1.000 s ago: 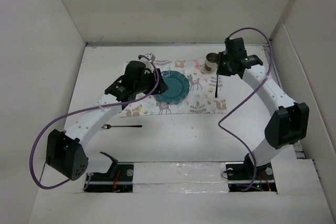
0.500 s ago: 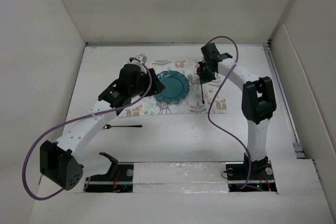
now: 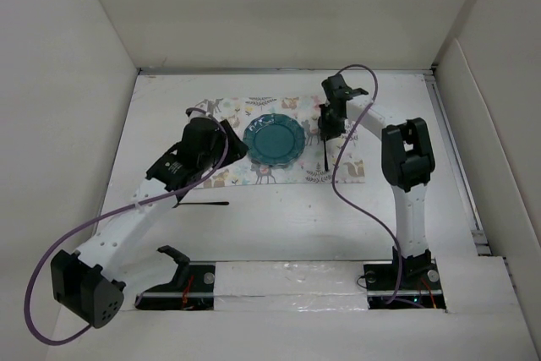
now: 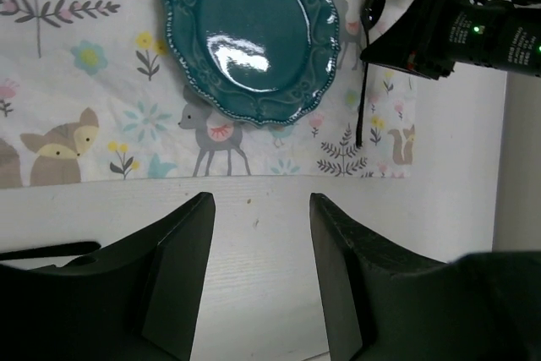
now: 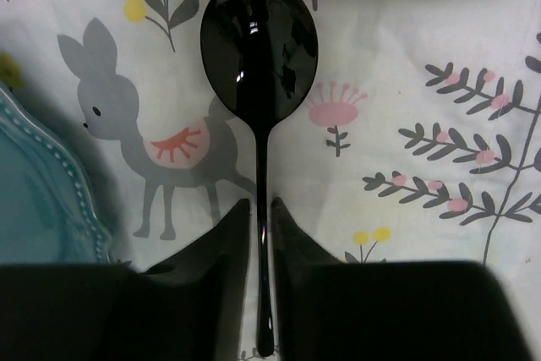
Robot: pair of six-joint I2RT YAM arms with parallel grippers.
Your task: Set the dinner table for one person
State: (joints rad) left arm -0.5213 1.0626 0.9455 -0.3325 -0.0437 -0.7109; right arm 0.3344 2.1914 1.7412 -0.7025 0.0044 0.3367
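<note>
As seen from the overhead camera, shows a large flat plain white tabletop (image 3: 279, 226) filling the floor of a white-walled enclosure. Shows a rectangular cloth placemat printed with animals and leaves (image 3: 292, 107) lying on it toward 12 o'clock. Centres a round teal plate with a scalloped rim (image 3: 272, 141) on that mat. Shows a glossy black spoon (image 3: 326, 156) on the mat at 3 o'clock of the plate, handle pointing to 6 o'clock, with the right gripper (image 3: 328, 128) directly over it. Shows the left gripper (image 3: 230, 154) at 9 o'clock of the plate, over the mat's left part. Shows a slim black fork (image 3: 207, 205) on bare table at 7 o'clock of the plate, off the mat and partly hidden under the left arm.

From the left wrist camera, looks down past two dark fingers (image 4: 182, 276) spread wide, holding nothing, against bare table just off the mat's edge. Shows the plate at 12 o'clock, the spoon at 1 o'clock, and the right arm's black wrist housing (image 4: 456, 31) at 2 o'clock.

From the right wrist camera, looks straight down on the spoon lying flat on the mat, bowl at 12 o'clock beside a printed grey deer, teal rim at 9 o'clock. Shows fingers (image 5: 228, 243) a little parted, one on each side of the handle and close to it; cannot tell whether touching.
</note>
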